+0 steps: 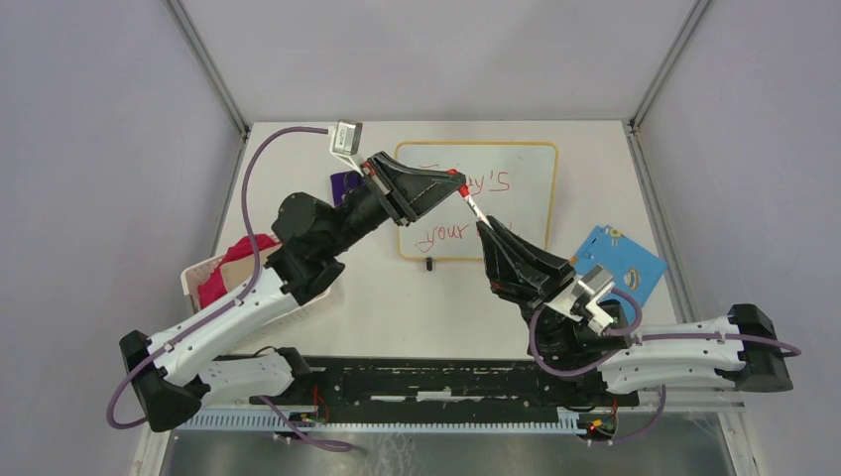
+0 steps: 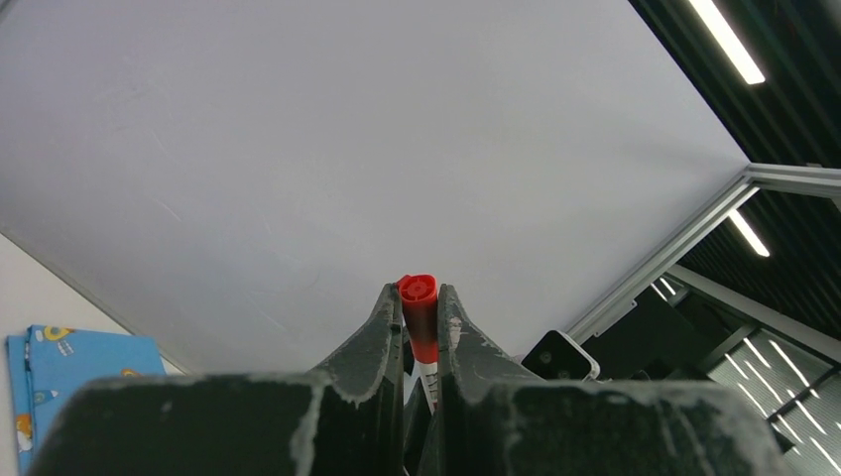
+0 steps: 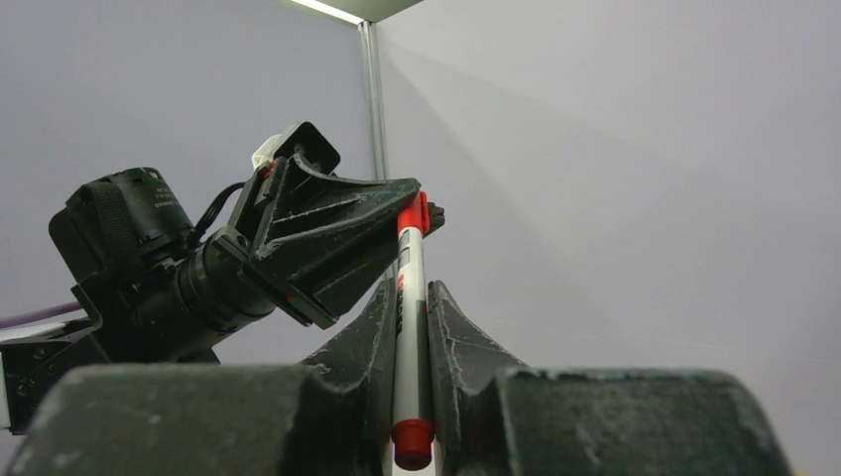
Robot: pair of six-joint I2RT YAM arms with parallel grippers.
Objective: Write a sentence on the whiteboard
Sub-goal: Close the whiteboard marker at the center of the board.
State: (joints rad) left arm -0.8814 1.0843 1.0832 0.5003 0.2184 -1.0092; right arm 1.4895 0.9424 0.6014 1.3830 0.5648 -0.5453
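Note:
The whiteboard [image 1: 526, 213] lies flat at the table's far middle, yellow-framed. Red words of the sentence [image 1: 443, 235] show on it, partly hidden by the arms. Above the board a white marker [image 1: 470, 203] with a red cap is held between both grippers. My left gripper [image 1: 456, 180] is shut on the red cap [image 2: 420, 302]. My right gripper [image 1: 483, 224] is shut on the white barrel [image 3: 409, 317], the marker's red tail end toward its palm. In the right wrist view the left gripper [image 3: 421, 210] pinches the cap at the marker's far end.
A blue card [image 1: 620, 263] lies at the right, partly under the right arm. A white basket [image 1: 203, 273] with red cloth sits at the left edge. A purple object [image 1: 344, 183] shows behind the left arm. Metal frame posts [image 1: 223, 94] stand at the back corners.

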